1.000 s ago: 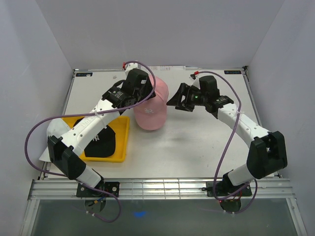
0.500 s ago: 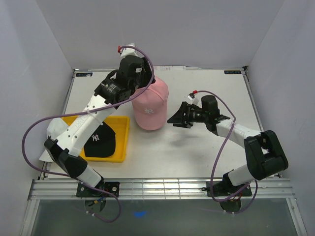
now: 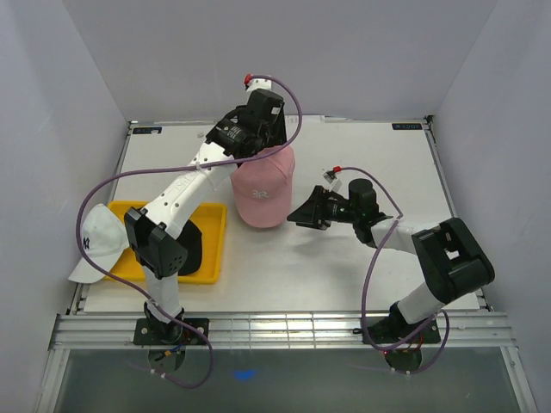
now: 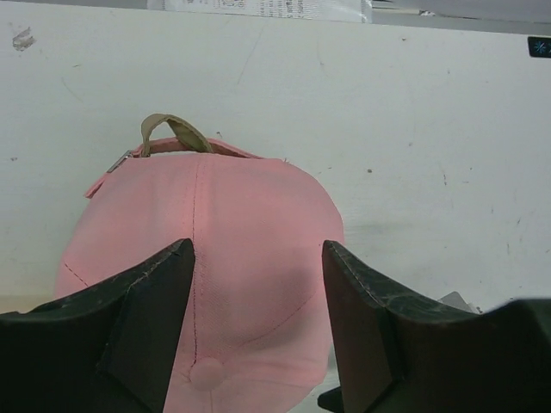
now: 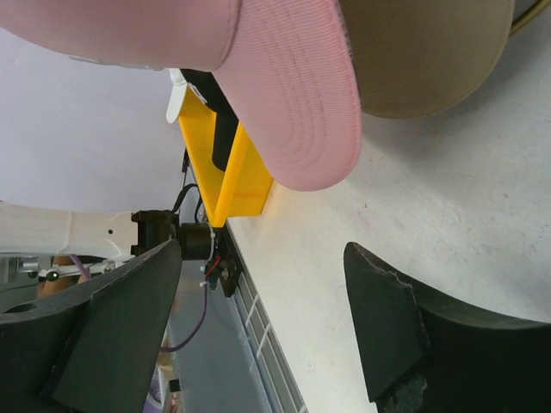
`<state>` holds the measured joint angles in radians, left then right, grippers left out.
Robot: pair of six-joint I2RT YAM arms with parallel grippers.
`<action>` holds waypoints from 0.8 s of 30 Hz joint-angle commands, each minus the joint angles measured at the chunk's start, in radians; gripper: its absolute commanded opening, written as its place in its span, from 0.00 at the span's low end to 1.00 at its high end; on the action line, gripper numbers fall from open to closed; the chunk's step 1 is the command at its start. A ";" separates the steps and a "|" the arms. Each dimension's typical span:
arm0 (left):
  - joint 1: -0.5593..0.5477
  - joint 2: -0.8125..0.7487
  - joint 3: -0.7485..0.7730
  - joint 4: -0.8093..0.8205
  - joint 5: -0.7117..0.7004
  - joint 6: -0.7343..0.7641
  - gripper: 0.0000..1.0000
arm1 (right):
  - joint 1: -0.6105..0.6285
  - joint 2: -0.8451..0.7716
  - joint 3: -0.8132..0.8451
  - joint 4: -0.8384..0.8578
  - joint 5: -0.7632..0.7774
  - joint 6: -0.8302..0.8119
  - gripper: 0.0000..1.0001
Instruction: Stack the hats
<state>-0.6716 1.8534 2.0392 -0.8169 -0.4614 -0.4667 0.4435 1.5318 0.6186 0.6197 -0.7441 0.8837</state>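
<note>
The pink cap (image 3: 263,194) stands mid-table on top of a tan cap, whose brim shows under the pink brim in the right wrist view (image 5: 430,60). My left gripper (image 3: 263,148) hovers over the back of the pink cap (image 4: 250,258), open, with the jaws on either side of the crown and not touching it. My right gripper (image 3: 301,211) is open and empty, low over the table just right of the pink cap's brim (image 5: 293,95). The black cap (image 3: 191,249) lies in the yellow tray (image 3: 215,249), partly hidden by my left arm. The white cap (image 3: 99,245) lies at the tray's left edge.
The yellow tray also shows in the right wrist view (image 5: 228,172), beyond the pink brim. A tan strap (image 4: 172,133) sticks out at the back of the pink cap. White walls enclose the table on the left, back and right.
My left arm swung from the tray side up over the back of the pink cap, uncovering the white cap. My right gripper dropped and came nearer, to the pink cap's right side.
</note>
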 commanded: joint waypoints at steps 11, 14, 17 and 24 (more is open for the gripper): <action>0.017 0.001 0.059 -0.042 0.003 0.039 0.71 | 0.070 0.186 -0.036 0.431 0.084 0.162 0.85; 0.020 0.000 0.055 -0.044 0.010 0.040 0.71 | 0.078 0.226 -0.046 0.523 0.115 0.214 0.85; 0.027 0.000 0.049 -0.045 0.021 0.040 0.71 | 0.084 0.261 -0.043 0.566 0.133 0.241 0.84; 0.032 0.012 0.039 -0.044 0.044 0.037 0.71 | 0.086 0.297 -0.031 0.606 0.186 0.277 0.78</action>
<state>-0.6483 1.8763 2.0712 -0.8562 -0.4332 -0.4370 0.5243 1.8141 0.5789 1.1179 -0.6003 1.1328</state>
